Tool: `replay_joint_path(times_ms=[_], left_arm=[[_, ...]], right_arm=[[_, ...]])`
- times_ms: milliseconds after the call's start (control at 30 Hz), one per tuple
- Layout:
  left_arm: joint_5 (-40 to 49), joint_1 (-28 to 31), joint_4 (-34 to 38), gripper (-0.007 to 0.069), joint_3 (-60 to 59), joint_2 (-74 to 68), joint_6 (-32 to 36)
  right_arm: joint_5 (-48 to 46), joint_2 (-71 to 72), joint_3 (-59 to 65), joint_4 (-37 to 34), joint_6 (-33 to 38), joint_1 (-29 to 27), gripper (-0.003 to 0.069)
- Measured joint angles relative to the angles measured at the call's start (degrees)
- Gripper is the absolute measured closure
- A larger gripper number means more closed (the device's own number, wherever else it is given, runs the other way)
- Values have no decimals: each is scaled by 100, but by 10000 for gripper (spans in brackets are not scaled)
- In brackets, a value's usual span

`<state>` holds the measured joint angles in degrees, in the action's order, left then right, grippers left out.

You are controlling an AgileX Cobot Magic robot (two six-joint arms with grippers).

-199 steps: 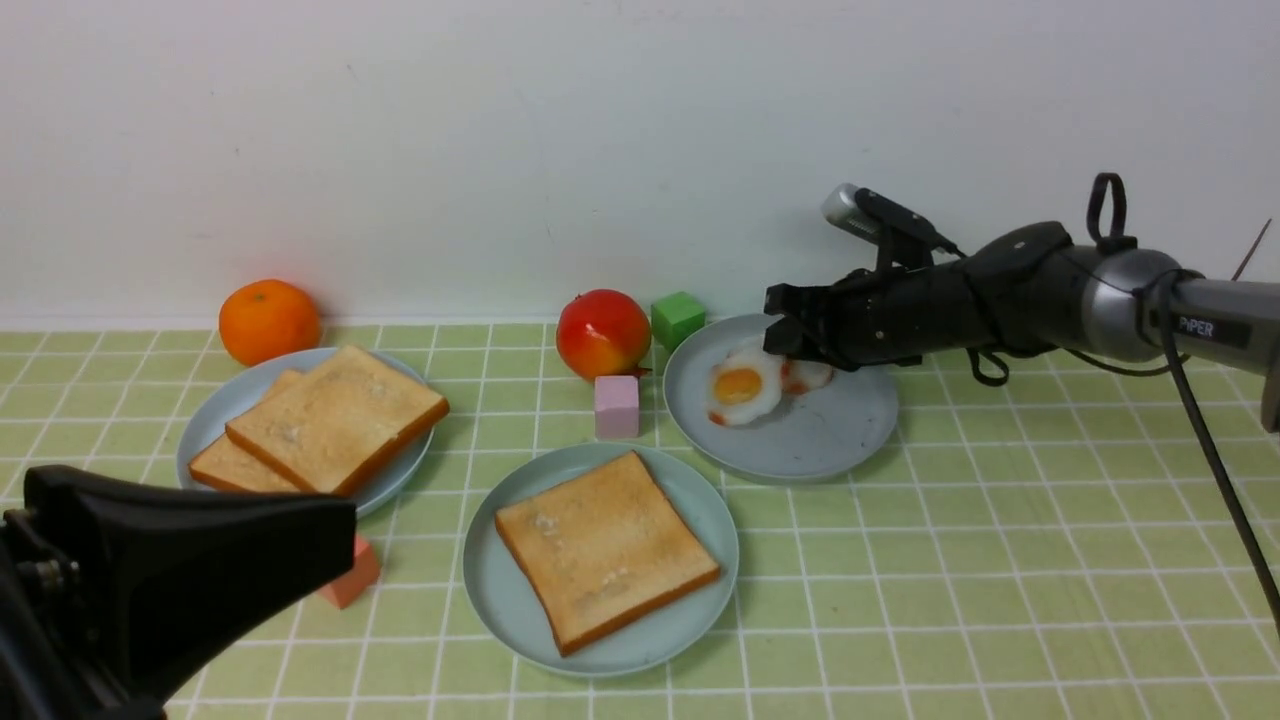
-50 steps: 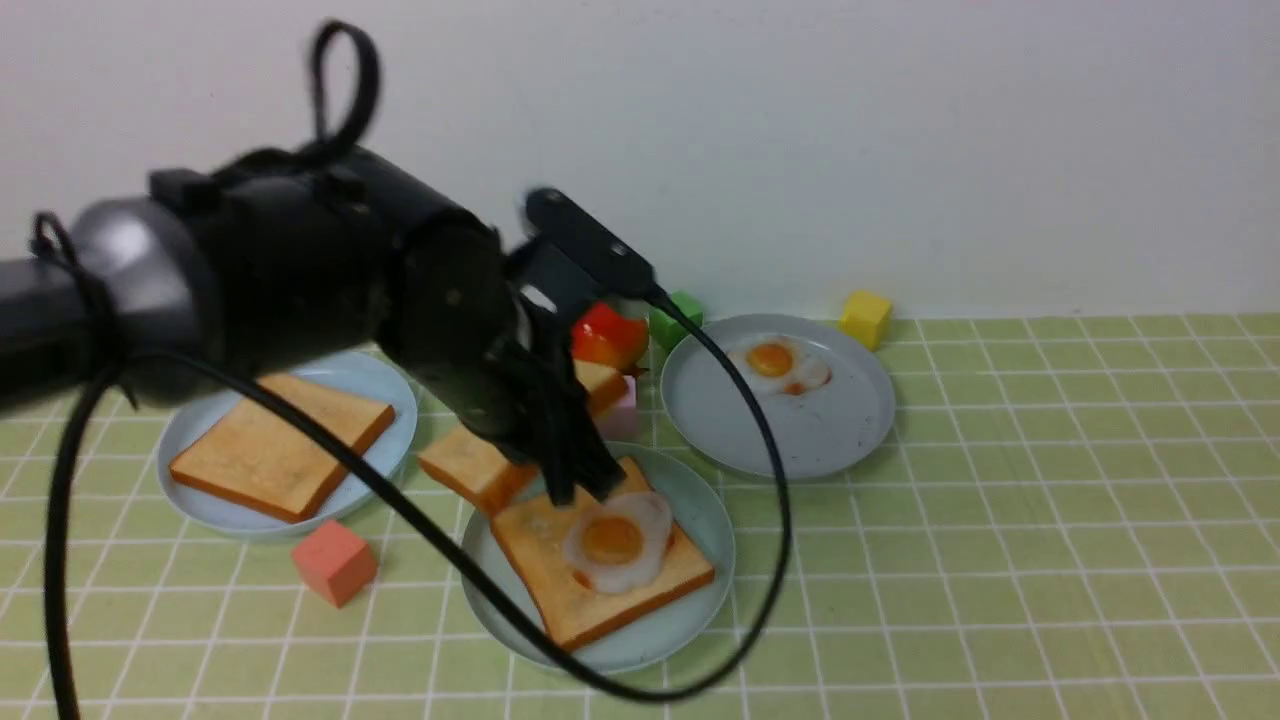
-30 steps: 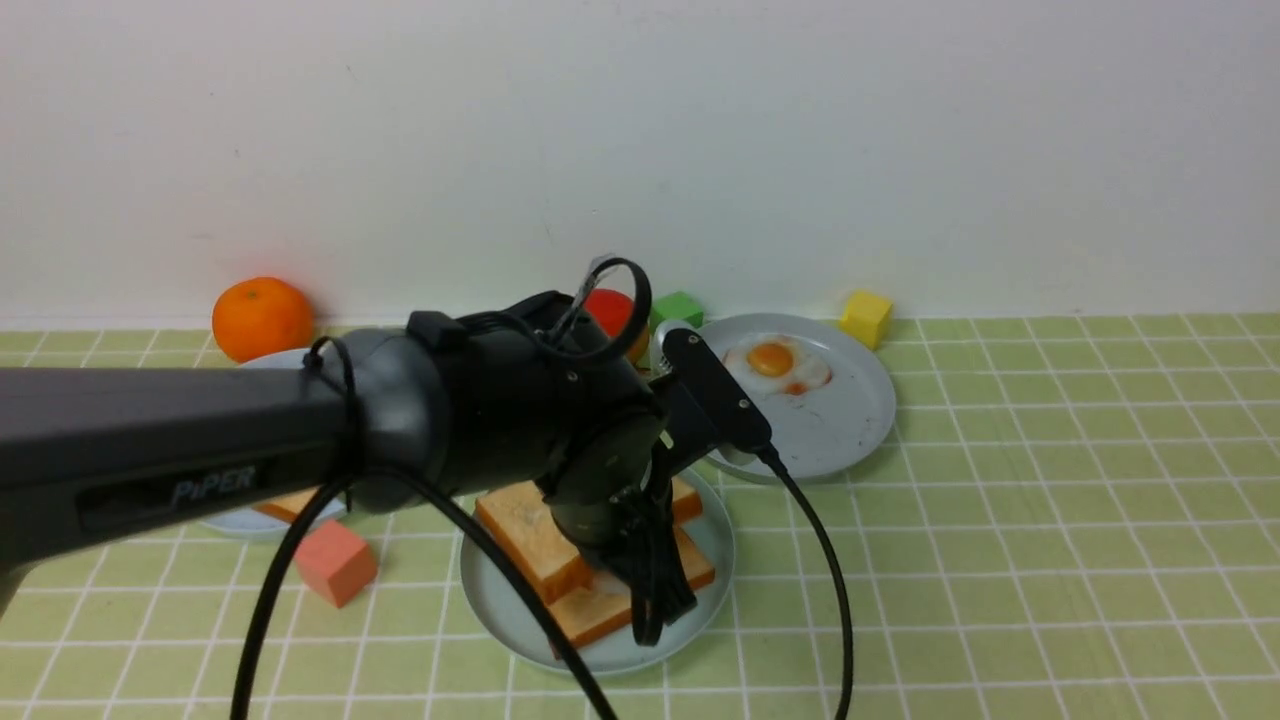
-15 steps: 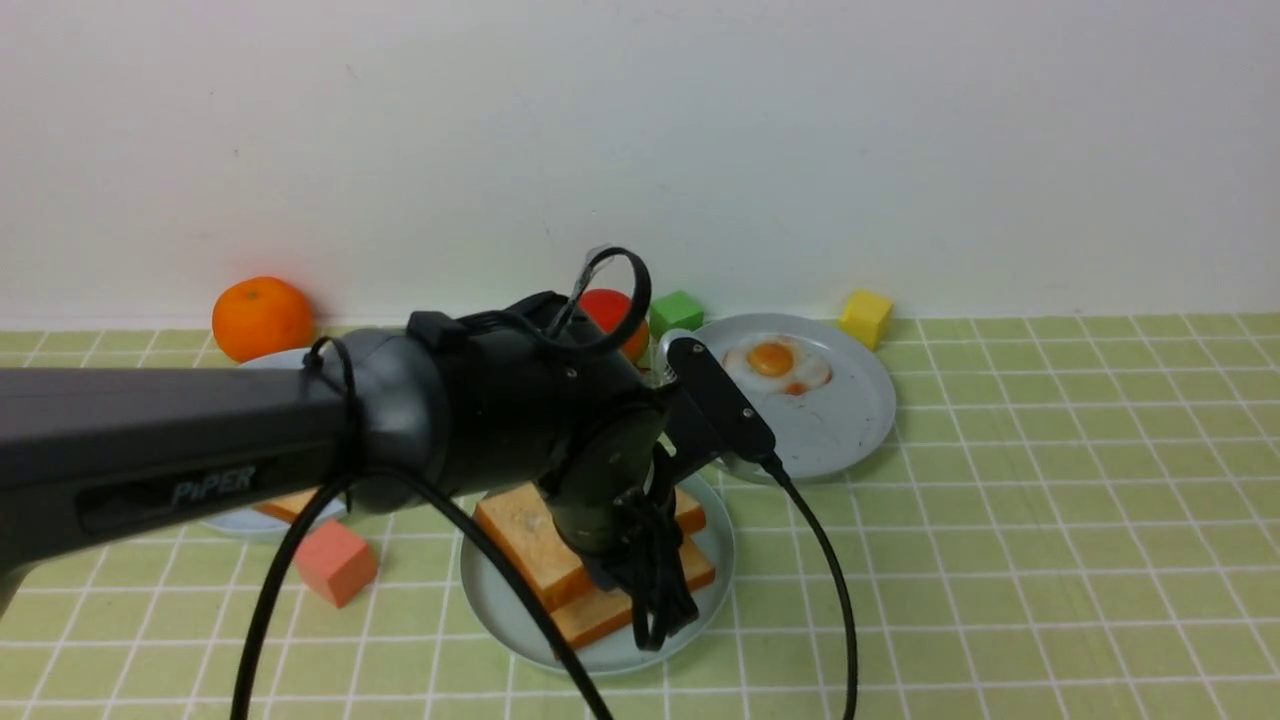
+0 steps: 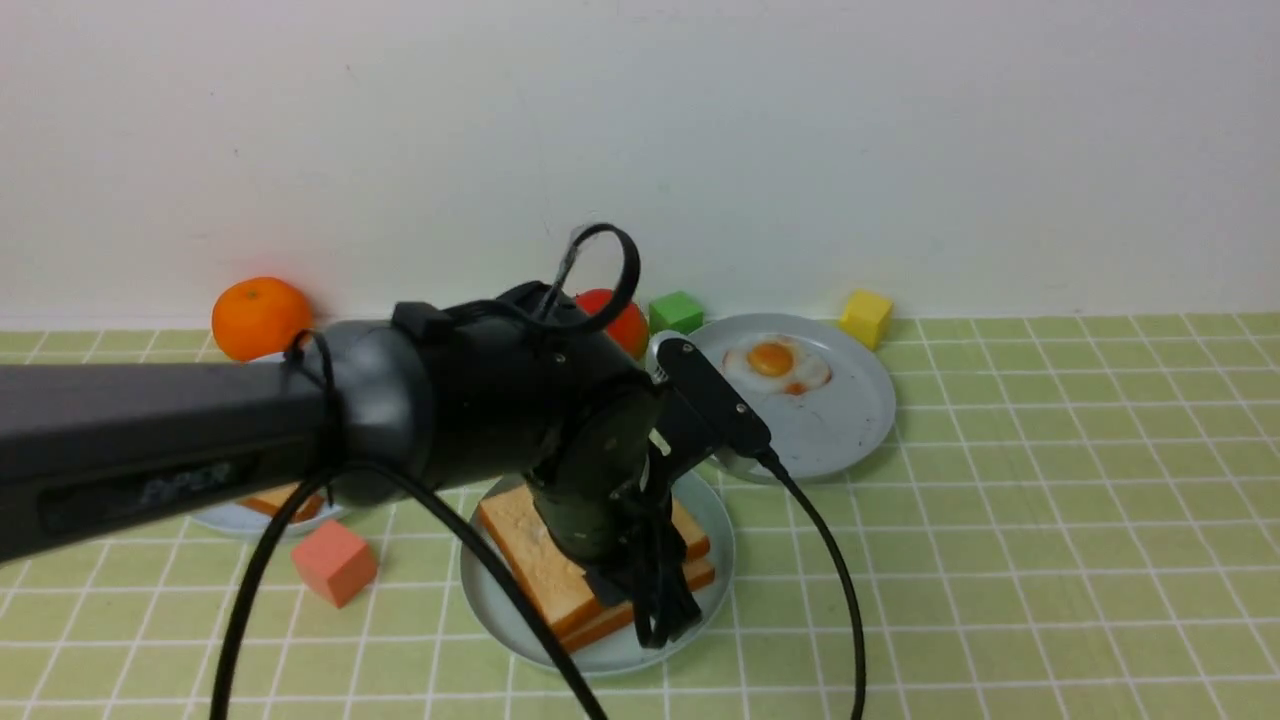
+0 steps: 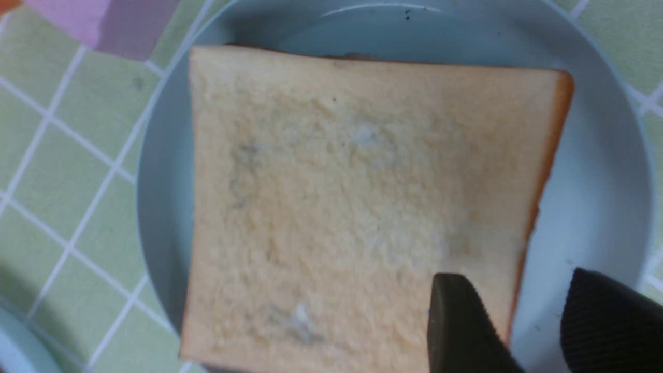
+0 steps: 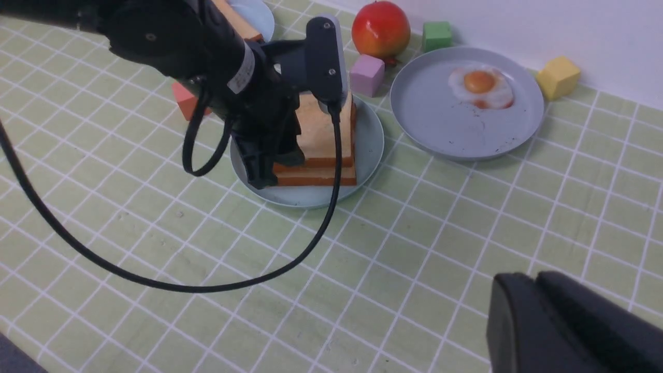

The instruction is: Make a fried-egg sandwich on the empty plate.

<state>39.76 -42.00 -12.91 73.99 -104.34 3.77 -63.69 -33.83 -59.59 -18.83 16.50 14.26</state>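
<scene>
Golden toast stack, the fried-egg sandwich (image 5: 530, 545), sits on pale teal plate (image 5: 620, 655). Left claw (image 5: 660, 625) spread above its near-right edge, right claw (image 7: 523, 284) pressed together.

Three plates (image 7: 259, 15) (image 5: 500, 610) (image 5: 840, 430), four cubes (image 5: 676, 312) (image 5: 866, 318) (image 5: 335, 562) (image 7: 367, 75), three toasts (image 7: 318, 129) (image 7: 316, 180) (image 5: 285, 503), two fruits (image 5: 259, 318) (image 7: 380, 28).

Left arm (image 5: 300, 440) and its cable (image 5: 838, 580) are blocking approach to the fried-egg sandwich (image 5: 535, 575) from above and left; tiled tabletop (image 5: 1050, 560) rightward is lying open.
</scene>
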Motion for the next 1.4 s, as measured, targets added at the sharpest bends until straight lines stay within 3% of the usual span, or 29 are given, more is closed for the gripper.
replay_joint_path(times_ms=[133, 233, 300, 467, 800, 967, 1167, 1267, 1300, 1333, 1400], left_arm=[[249, -138, 164, 452, 175, 811, -318], [290, -397, 251, 606, 241, 2052, -631], [109, -489, 422, 638, 120, 2762, -713], [-834, -548, 954, 638, -1063, 4678, -824], [-3509, -548, 1205, 638, -4971, 8220, -1229], [-4069, -548, 1205, 638, -6039, 9164, -1361], [-4163, -548, 1205, 638, -6396, 9307, -1372], [-4102, -548, 1205, 638, -6510, 9307, -1378], [-4092, -548, 1205, 638, -6510, 9307, -1378], [-4034, -548, 1205, 638, -6517, 9307, -1378], [-3976, -548, 1205, 638, -6522, 9307, -1384]], right_arm=[[0, 0, 0, 0, 0, 0, 593], [-35, 0, 0, 8, 0, 0, 594], [-99, 12, 0, 8, -6, 0, 603], [-411, 197, 0, 215, -316, 0, 659], [-908, 1597, 231, 1472, -1768, 0, 659], [-775, 2524, 915, 1796, -2400, 0, 659], [773, 3014, 2101, 1883, -2854, 0, 655], [2932, 3021, 3185, 1728, -3184, 0, 652], [3052, 3021, 3251, 1713, -3208, 0, 652], [4066, 3021, 3770, 1610, -3436, 0, 652], [5049, 3021, 4342, 1474, -3683, 0, 651]])
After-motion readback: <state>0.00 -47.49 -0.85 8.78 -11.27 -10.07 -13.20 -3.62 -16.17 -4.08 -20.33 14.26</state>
